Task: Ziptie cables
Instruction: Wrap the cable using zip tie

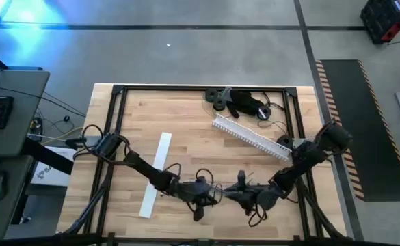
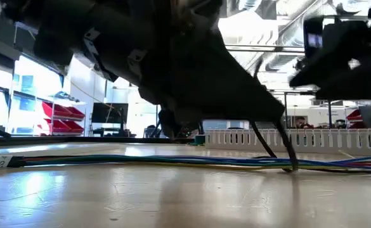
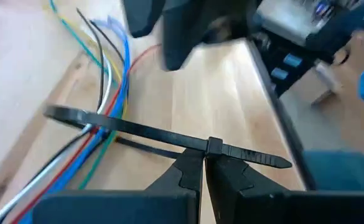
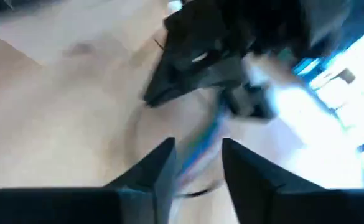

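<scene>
- The cables (image 3: pixel 104 115), a slim bundle of thin blue, red, white, green and dark wires, lie flat on the pale wooden table (image 1: pixel 186 116) near its front edge, between the two arms.
- A black plastic zip tie (image 3: pixel 169 140) loops around the bundle.
- The left gripper (image 3: pixel 203 163) sits just beside the cables, its dark fingers closed on the zip tie's locking head.
- The right gripper (image 4: pixel 197 155) hovers low over the bundle facing the left one, fingers apart with the coloured wires showing in the gap, not touching them.
- A white comb-toothed plastic rail (image 1: pixel 251 137) lies well behind.
</scene>
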Robot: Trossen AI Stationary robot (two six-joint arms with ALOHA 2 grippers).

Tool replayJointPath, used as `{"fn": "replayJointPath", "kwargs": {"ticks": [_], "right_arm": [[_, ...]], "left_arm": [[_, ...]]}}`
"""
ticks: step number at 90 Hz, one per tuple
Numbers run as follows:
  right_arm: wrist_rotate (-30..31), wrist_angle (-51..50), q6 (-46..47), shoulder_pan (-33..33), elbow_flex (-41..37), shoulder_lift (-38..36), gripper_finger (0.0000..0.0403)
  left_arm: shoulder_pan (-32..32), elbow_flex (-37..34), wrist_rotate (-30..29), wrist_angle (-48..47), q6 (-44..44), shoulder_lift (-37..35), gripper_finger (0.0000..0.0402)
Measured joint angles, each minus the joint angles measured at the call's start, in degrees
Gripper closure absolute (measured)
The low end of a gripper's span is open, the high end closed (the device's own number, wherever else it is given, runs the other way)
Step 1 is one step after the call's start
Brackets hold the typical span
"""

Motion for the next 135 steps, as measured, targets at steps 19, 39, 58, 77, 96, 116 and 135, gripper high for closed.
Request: {"fn": "replayJointPath", "kwargs": {"ticks": [19,39,58,77,96,116,135], "right_arm": [[-5.7,-8.3,10.4,-5.1,0.0,0.1,0.0173],[-14.9,-9.4,13.8,-8.2,0.0,1.7,0.0177],[-17.2,-9.8,12.7,-7.7,0.3,3.5,0.0237],[-16.9,-14.1,12.1,-7.2,0.4,3.3,0.0387],[-12.5,-18.8,4.1,-6.6,0.2,1.0,0.04],[-9.5,-26.2,-1.3,-8.0,-0.1,-2.6,0.0399],[-8.9,-32.8,-0.2,-9.0,-0.4,-8.6,0.0328]], "left_arm": [[0.0,6.4,0.5,-14.8,0.2,0.0,0.0402],[0.0,7.0,0.5,-15.6,0.8,0.0,0.0402],[-0.2,7.0,0.7,-16.8,0.1,-0.3,0.0402],[-1.0,7.0,-0.1,-22.9,-4.3,-2.5,0.0402],[-2.1,7.0,-0.9,-24.7,-8.7,-3.1,0.0402],[-2.3,7.0,-6.6,-23.8,-12.3,-3.1,0.0402],[-1.2,7.0,-12.3,-13.3,-7.8,0.2,0.0402]]}}
